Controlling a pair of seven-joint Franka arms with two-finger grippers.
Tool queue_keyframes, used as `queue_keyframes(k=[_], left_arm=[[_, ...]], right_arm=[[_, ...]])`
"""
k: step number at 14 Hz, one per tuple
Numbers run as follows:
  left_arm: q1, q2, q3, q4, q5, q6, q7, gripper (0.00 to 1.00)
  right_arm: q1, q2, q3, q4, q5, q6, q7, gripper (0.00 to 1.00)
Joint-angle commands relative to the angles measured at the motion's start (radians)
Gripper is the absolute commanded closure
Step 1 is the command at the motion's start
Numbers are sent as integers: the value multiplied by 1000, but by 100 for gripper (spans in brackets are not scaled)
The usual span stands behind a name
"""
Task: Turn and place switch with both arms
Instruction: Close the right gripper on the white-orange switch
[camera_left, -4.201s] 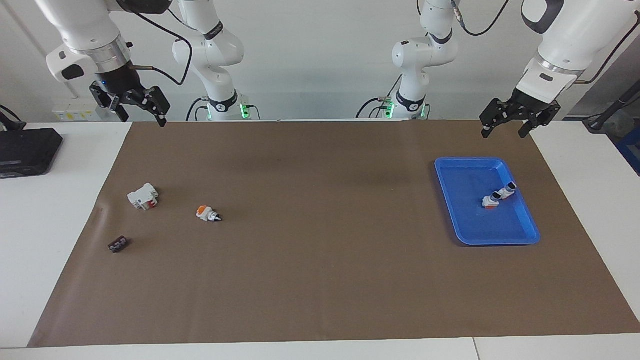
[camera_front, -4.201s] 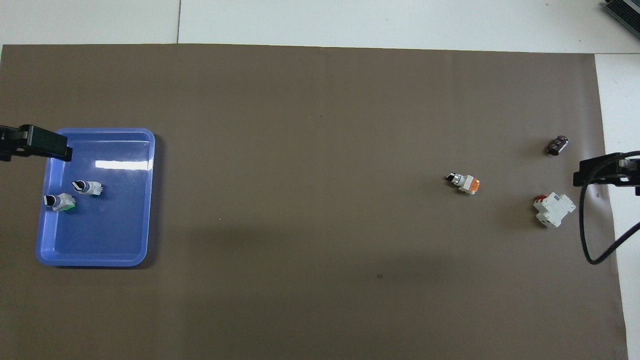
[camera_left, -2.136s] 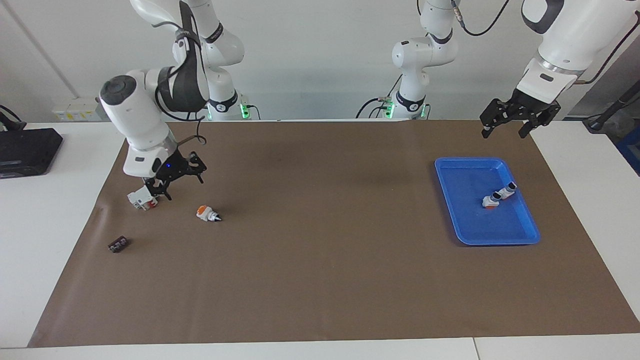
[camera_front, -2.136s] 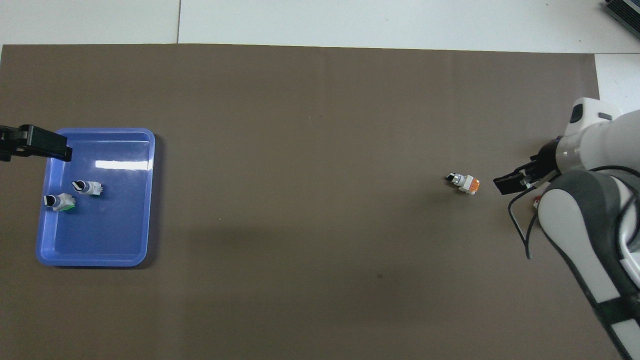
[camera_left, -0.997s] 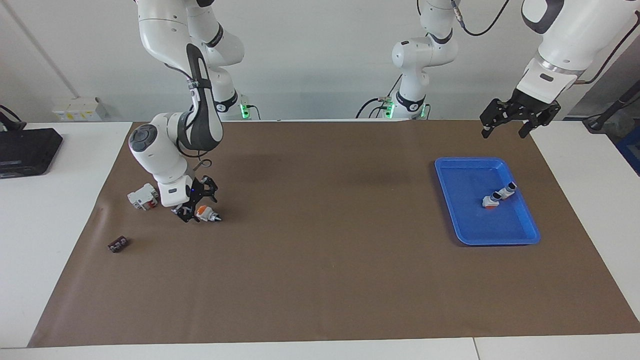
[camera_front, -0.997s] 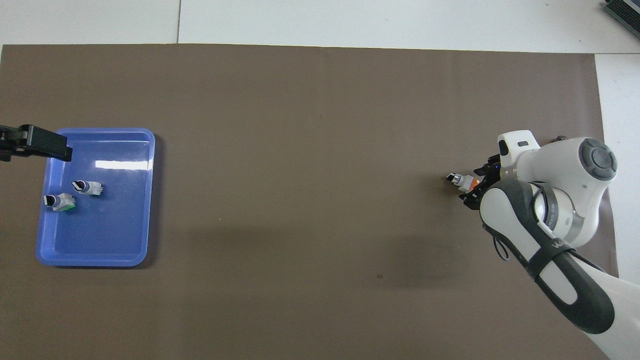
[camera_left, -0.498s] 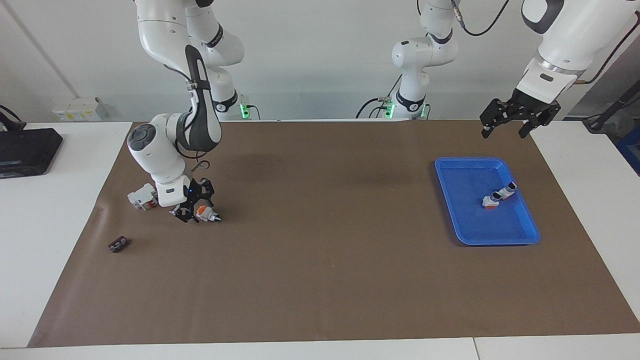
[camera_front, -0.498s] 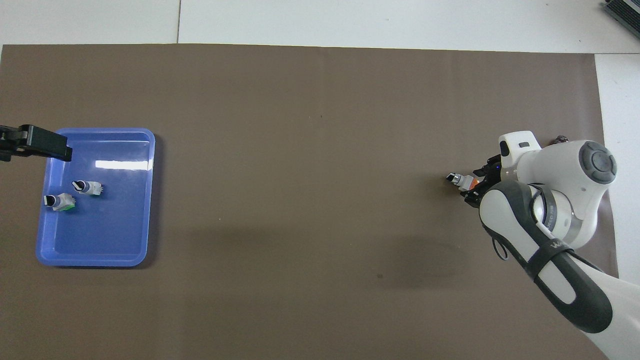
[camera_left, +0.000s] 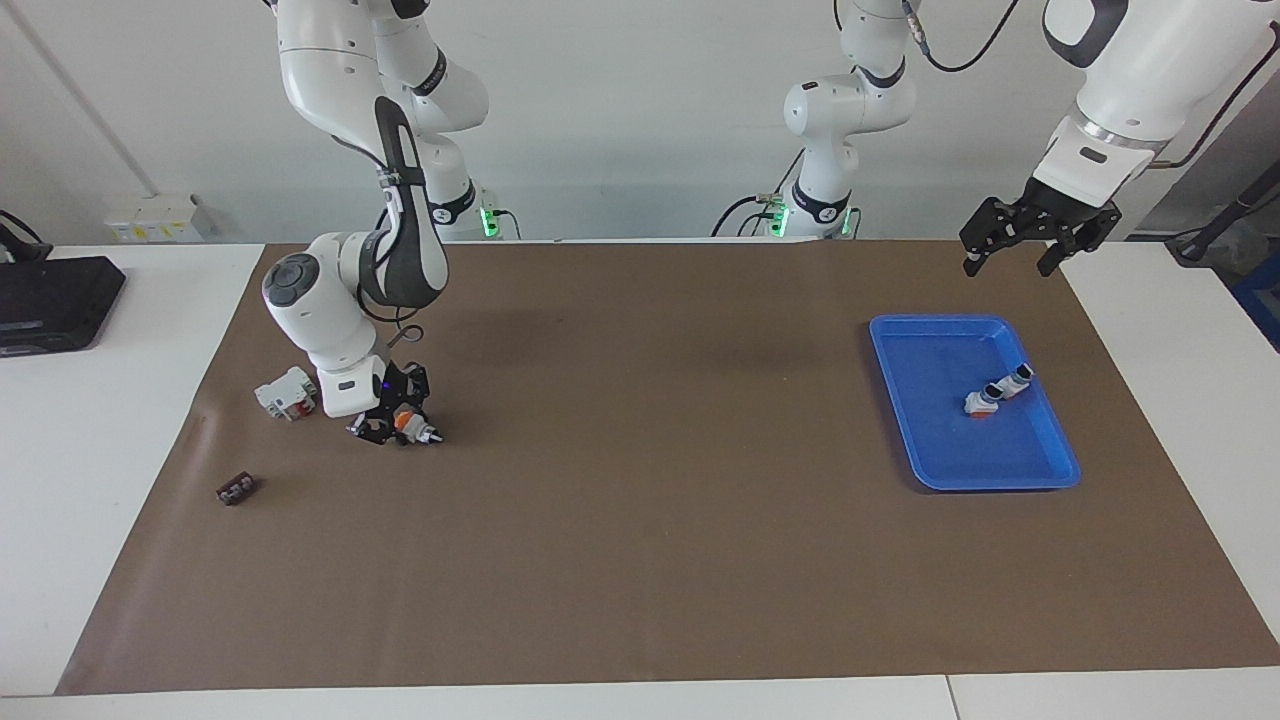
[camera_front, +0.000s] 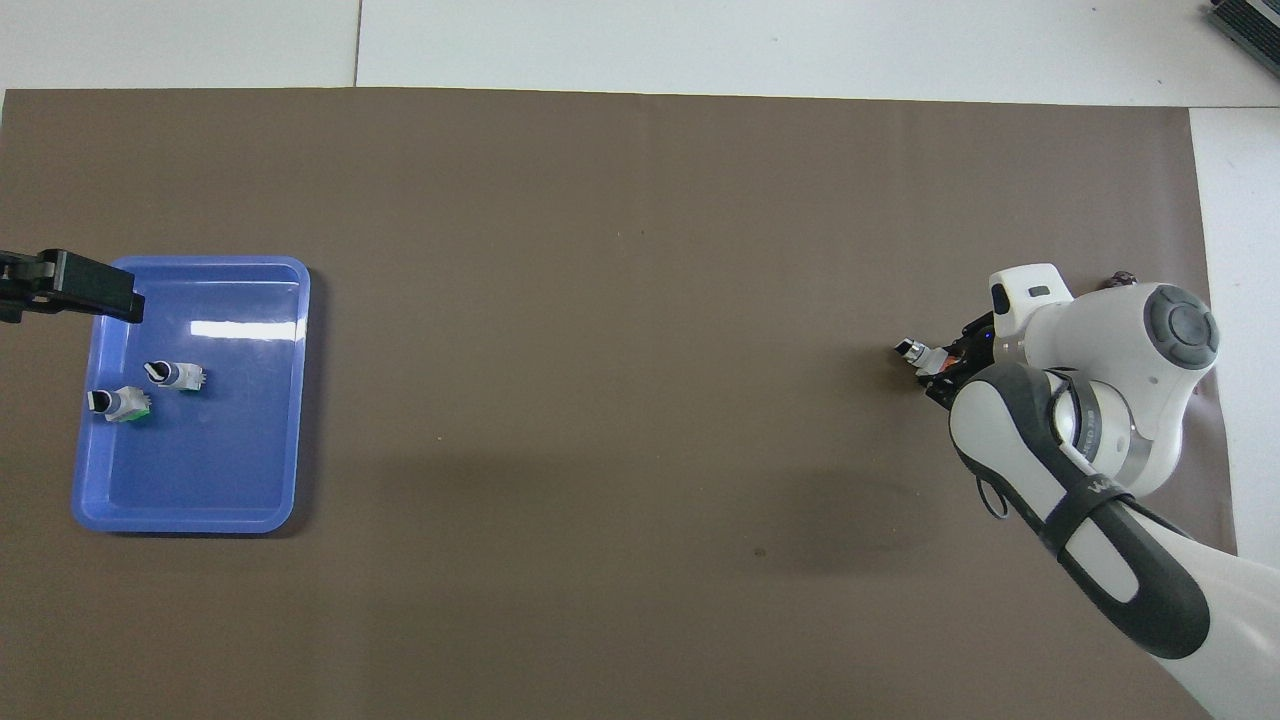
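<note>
Now closing: the right gripper (camera_left: 392, 424) is pinching shut on the switch (camera_left: 411, 427), where a second ago its jaws were standing wider around the orange end. The switch is lying on the brown mat (camera_left: 640, 560) toward the right arm's end of the table, knob tip pointing away from the gripper and showing clear of the wrist in the overhead view (camera_front: 912, 350).

Meaning for the task: the pick-up grip is being made; lifting, turning and carrying appear not yet begun, as the switch is sitting low on the mat.

Left gripper (camera_left: 1032, 240): waiting, jaws wide and holding nothing, hanging above the left arm's end of the mat, close to the tray (camera_left: 1040, 475).

Neighbours of the grip:
- white block (camera_left: 284, 392), lying just beside the right wrist, nearer the mat's edge; judged the closest thing to be brushed on lifting.
- small dark piece (camera_left: 237, 489), lying well apart, farther from the robots.

Open room: the middle of the mat is lying bare between the switch and the tray, giving a free path for a handover. The tray is already carrying two switches (camera_left: 997, 391) together near one side; the rest of its floor is standing free.
</note>
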Motion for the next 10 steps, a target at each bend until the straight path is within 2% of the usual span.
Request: queue_keyframes(k=[1,3,6,10], left_arm=[[7,-31,-1,-38,13,15,6,0],[7,-31,-1,-38,13,15,6,0],[7,-31,-1,-38,13,15,6,0],[7,-31,-1,-38,13,15,6,0]], right_arm=[[-6,-2,5,3,29,-40,-37,100],[29,-19,26,67,27,-158,-167,100],[72,-62,48,174,59,-236,-189,100],[80,-59,95,216,480,-226,-381,100]])
